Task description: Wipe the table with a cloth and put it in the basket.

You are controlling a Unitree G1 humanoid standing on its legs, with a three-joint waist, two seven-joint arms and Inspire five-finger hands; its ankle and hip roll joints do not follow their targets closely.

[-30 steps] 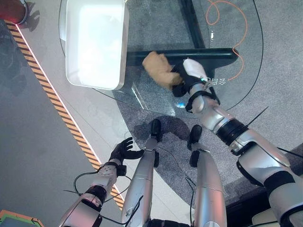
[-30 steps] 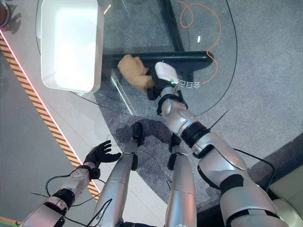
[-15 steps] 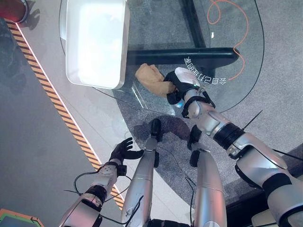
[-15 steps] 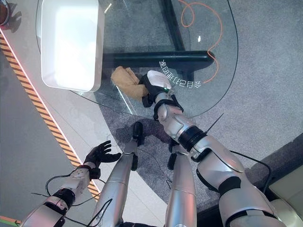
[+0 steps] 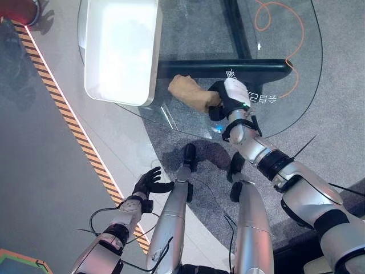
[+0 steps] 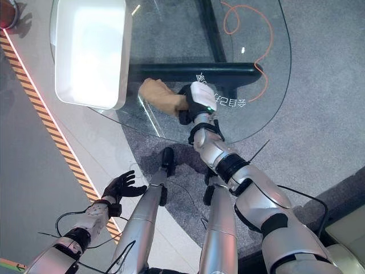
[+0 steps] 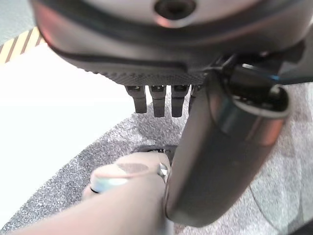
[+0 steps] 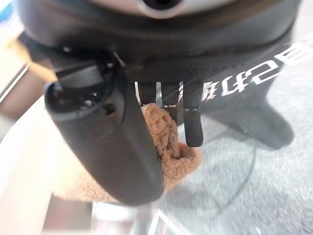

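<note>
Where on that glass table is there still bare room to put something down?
The far right of the glass table, between the right hand and the rounded edge, is bare. So is the stretch beyond the brown cloth, right of the white basket. It is crowded on the near left, where cloth, hand and basket sit close together.

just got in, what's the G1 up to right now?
Wiping a glass table. The right hand is closed on a tan cloth and holds it down on the glass near the table's front edge. A white basket sits on the table to the robot's left of the cloth; the cloth isn't in it yet. The left hand hangs low beside the robot, fingers relaxed, holding nothing.
</note>
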